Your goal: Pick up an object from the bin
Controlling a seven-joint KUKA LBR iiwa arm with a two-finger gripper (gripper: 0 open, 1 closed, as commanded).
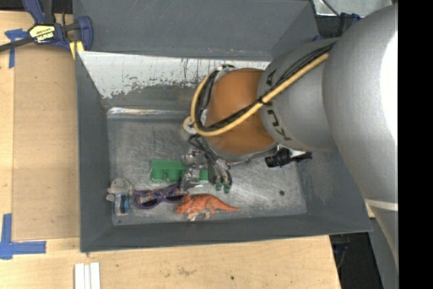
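Where the hand [205, 174] hangs low over the floor of the grey metal bin [95, 145], its state, spread or pressed together, cannot be told.

- Flat green plastic block [164, 170]: just beside the hand, on the side away from the arm [352, 91]; long axis points toward the hand; contact uncertain.
- Orange plastic dinosaur figure [203, 206]: near the hand, toward the bin's front wall; long axis runs crosswise to that.
- Purple plastic sunglasses-like piece [157, 197]: beyond the dinosaur's head end.
- Small grey-and-blue toy [120, 197]: farthest from the hand.

Likeliest pick, as judged: the green block, being nearest.
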